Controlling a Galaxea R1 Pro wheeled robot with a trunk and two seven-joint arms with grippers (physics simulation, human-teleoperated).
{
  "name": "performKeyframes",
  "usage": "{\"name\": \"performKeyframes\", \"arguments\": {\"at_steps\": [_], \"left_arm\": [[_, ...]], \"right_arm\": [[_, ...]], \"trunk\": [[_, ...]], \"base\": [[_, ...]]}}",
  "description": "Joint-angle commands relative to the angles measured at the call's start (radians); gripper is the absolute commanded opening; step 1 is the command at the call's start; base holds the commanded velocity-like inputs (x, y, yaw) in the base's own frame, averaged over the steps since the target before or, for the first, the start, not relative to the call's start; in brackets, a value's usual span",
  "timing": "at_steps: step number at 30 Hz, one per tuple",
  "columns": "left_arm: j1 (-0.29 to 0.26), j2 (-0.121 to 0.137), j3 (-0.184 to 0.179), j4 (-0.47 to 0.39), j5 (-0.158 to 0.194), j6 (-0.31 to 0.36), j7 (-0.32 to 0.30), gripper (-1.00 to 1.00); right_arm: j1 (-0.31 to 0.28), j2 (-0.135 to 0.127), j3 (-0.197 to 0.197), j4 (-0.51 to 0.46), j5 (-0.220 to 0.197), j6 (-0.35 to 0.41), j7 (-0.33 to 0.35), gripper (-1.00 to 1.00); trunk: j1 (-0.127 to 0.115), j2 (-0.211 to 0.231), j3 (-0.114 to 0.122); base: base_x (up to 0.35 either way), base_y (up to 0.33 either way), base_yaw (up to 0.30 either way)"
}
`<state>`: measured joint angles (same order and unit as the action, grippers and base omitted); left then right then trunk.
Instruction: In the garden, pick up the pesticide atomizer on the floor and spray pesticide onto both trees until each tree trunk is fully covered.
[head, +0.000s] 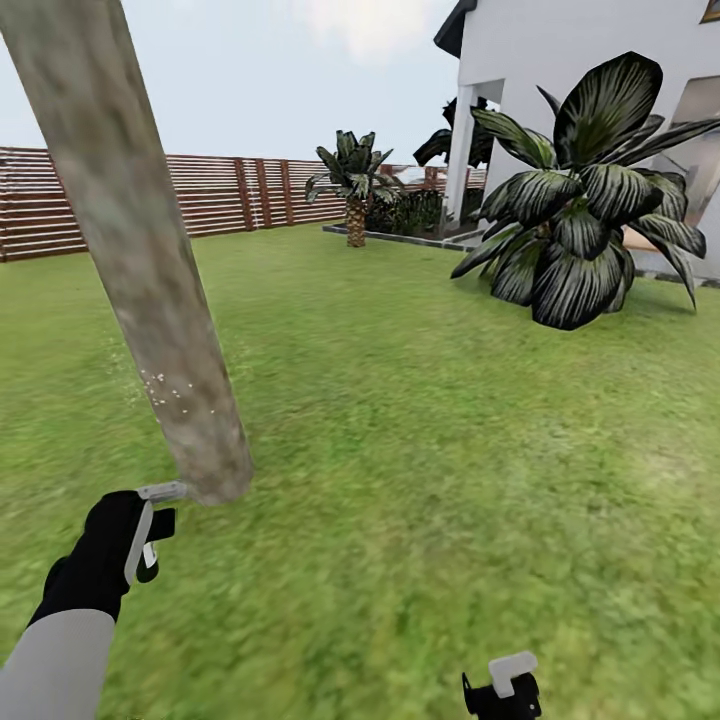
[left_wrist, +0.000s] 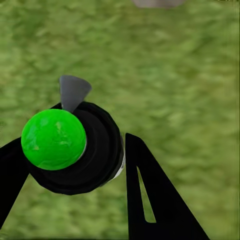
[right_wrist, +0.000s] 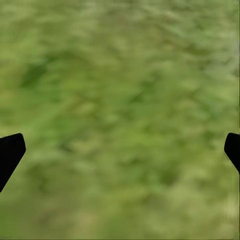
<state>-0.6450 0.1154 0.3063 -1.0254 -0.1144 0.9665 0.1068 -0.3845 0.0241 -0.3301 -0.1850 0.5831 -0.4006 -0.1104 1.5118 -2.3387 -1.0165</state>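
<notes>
One tree trunk (head: 150, 270), thick, pale grey-brown and mottled, leans across the left of the head view; its base meets the lawn (head: 420, 480) just beyond my left hand. Fine white specks (head: 165, 385) dot its lower part. My left gripper (head: 140, 545) is shut on the pesticide atomizer (head: 160, 495), whose grey nozzle points at the trunk's foot, with a clear gap between them. The left wrist view shows the atomizer (left_wrist: 75, 150) as a black round body with a green ball and a grey spout between the black fingers (left_wrist: 150, 200). My right gripper (head: 505, 690) hangs open over grass (right_wrist: 120, 100), low at the right.
A large dark-leaved plant (head: 590, 200) stands at the right in front of a white house (head: 580, 70). A short palm (head: 355, 200) grows at the back by a planting bed. A brown slat fence (head: 220, 195) closes the lawn behind.
</notes>
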Motion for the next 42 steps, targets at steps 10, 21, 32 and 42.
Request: {"name": "performKeyframes", "arguments": {"at_steps": [10,21,32,42], "left_arm": [[-0.001,0.0,0.0,-0.001,-0.013,0.005,-0.003,-1.0],[-0.001,0.001,0.0,-0.002,-0.013,0.005,-0.003,-1.0],[-0.001,0.0,-0.001,-0.002,-0.013,0.004,-0.003,-1.0],[-0.009,0.009,0.002,-0.039,-0.004,0.016,-0.019,-1.0]], "right_arm": [[-0.001,0.0,-0.006,0.001,0.011,-0.003,-0.005,1.0],[-0.001,0.0,-0.006,0.001,0.011,-0.003,-0.005,1.0],[-0.001,0.0,-0.006,0.001,0.011,-0.003,-0.005,1.0],[-0.001,-0.001,-0.007,0.001,0.011,-0.003,-0.005,1.0]], "trunk": [[0.0,0.0,-0.001],[0.0,0.0,-0.001],[0.0,0.0,-0.001],[0.0,0.0,-0.001]], "base": [[0.154,-0.241,0.224],[0.161,-0.241,0.007],[0.161,-0.241,0.0],[0.143,-0.241,0.0]]}}
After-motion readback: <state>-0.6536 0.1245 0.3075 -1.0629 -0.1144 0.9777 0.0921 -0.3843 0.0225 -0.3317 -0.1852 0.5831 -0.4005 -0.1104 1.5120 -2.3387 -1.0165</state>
